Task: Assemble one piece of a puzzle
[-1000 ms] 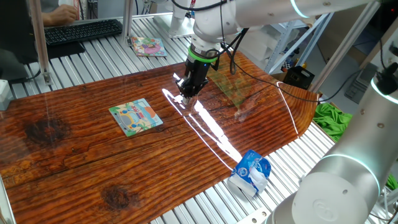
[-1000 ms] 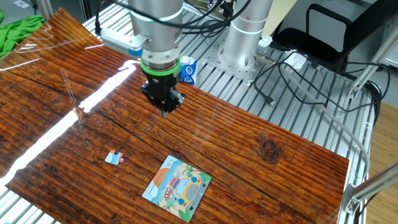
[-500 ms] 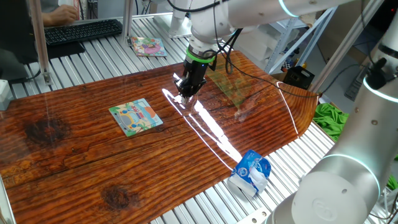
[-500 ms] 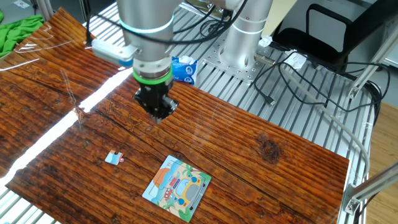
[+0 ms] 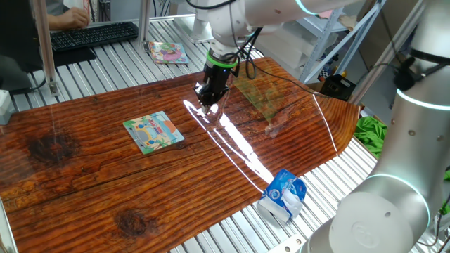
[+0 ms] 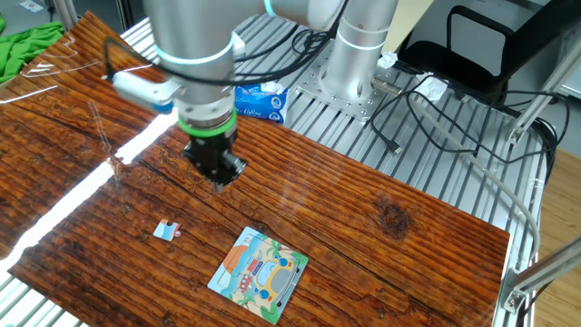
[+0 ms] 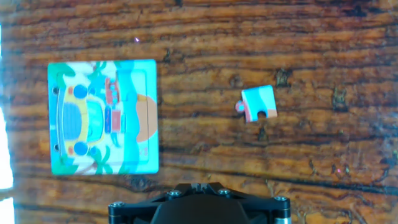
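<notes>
Clearly approach stage: claw point(image 6: 219, 178) clenched, empty, hovering above table point(image 6: 381, 227). Piece point(image 6: 164, 231) lies left of puzzle point(image 6: 259, 273), apart. Next: spread fingers, descend over piece.

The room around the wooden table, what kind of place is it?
Probably a robotics lab: the wooden table stands on a slatted metal bench, with loose cables and a keyboard nearby.

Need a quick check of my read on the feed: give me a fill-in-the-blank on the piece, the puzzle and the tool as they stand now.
1. The piece lies on the wooden ____, apart from the puzzle.
2. The tool is shut and holds ____.
3. The puzzle's border is ____.
4. In the hand view, the piece lies to the ____ of the puzzle.

Missing words: table; nothing; green; right
</notes>
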Motion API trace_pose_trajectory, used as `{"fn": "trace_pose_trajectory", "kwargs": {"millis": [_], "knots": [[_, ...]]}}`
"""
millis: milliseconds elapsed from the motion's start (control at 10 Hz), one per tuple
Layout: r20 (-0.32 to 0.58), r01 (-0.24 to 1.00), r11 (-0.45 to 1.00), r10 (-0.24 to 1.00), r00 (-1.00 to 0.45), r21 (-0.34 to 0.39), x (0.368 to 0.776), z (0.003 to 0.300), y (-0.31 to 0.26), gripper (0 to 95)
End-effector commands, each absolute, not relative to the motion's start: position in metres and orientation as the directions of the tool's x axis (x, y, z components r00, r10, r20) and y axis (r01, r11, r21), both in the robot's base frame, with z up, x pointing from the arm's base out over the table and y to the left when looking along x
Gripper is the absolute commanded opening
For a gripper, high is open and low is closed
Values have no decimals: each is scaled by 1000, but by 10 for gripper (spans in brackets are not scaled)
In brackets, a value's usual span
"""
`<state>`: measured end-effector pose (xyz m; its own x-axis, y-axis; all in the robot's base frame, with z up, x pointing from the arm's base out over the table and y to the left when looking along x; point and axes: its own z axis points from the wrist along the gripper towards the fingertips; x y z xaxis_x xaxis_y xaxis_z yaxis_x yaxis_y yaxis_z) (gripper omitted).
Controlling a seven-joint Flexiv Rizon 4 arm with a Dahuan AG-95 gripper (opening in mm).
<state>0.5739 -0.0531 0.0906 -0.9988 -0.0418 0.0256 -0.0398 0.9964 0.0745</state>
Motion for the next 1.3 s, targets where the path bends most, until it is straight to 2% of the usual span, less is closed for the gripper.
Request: {"fn": "trace_pose_trajectory", "kwargs": {"millis": [100, 600, 1300], "knots": [[25, -52, 996, -54, -998, 73, 584, 84, -60, 0], [22, -80, 994, -82, -996, 70, 601, 73, -70, 0], [22, -84, 994, -85, -996, 66, 602, 74, -71, 0]]}}
